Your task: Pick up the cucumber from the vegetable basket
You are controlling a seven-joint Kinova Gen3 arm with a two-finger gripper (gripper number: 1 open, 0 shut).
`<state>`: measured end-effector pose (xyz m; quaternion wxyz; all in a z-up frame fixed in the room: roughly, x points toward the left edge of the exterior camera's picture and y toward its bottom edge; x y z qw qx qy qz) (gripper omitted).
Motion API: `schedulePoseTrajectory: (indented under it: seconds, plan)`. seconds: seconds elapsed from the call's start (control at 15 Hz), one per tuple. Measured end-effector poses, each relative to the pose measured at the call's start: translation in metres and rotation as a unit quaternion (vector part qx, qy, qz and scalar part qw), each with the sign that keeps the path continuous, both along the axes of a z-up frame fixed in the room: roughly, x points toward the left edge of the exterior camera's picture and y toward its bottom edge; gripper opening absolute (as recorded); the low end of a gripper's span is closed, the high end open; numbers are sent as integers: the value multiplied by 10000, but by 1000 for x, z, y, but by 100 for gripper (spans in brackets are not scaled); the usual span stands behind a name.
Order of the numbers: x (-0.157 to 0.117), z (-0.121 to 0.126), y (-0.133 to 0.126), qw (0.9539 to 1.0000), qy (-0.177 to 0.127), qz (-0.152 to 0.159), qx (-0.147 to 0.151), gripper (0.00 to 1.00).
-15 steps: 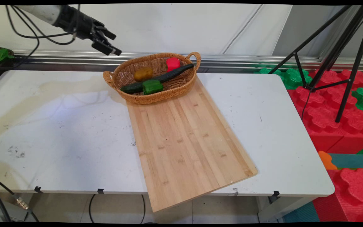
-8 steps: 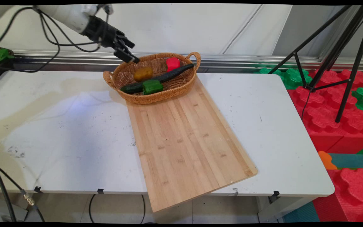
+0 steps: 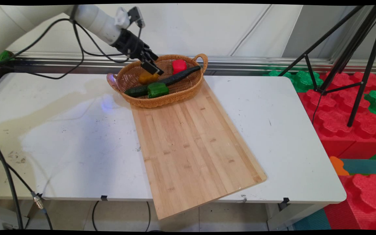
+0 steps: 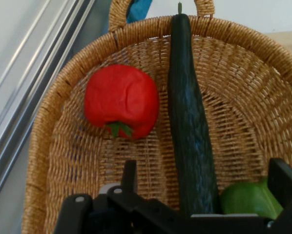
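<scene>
The black two-finger pincer (image 3: 152, 67) hangs spread and empty over the oval woven wicker basket (image 3: 178, 93), nearest the brownish-yellow potato (image 3: 146, 78); red pepper (image 4: 121, 101), dark green cucumber (image 4: 190, 117) and green pepper (image 3: 157, 89) lie inside, none lifted.

basket (image 3: 175, 93) crowded w/ veg | board (image 3: 191, 147) bare | tripod (image 3: 354, 49) far right

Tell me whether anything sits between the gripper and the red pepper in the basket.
Nothing visible does. The gripper hangs open over the basket, above the yellow-brown vegetable. In the hand view only bare wicker separates it from the red pepper; the cucumber lies beside that line, and the green pepper is further aside.
</scene>
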<state>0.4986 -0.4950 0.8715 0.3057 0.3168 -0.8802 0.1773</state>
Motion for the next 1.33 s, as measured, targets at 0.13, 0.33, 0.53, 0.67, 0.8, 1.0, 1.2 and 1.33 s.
schedulePoseTrajectory:
  seconds: [0.13,0.33,0.53,0.67,0.8,1.0,1.2,1.33]
  plan:
    - [-8,-9,-9,10000,-39,15,66,100]
    - [-17,-22,-20,9998,-111,34,153,100]
    - [-22,-33,-30,9997,-175,41,174,100]
    - [-25,-38,-36,9996,-203,36,174,100]
    - [-28,-44,-42,9996,-226,18,195,100]
    - [-31,-49,-45,9994,-240,-19,231,100]
    - [-34,-54,-47,9993,-256,-55,249,100]
    - [-35,-55,-48,9993,-259,-67,249,100]
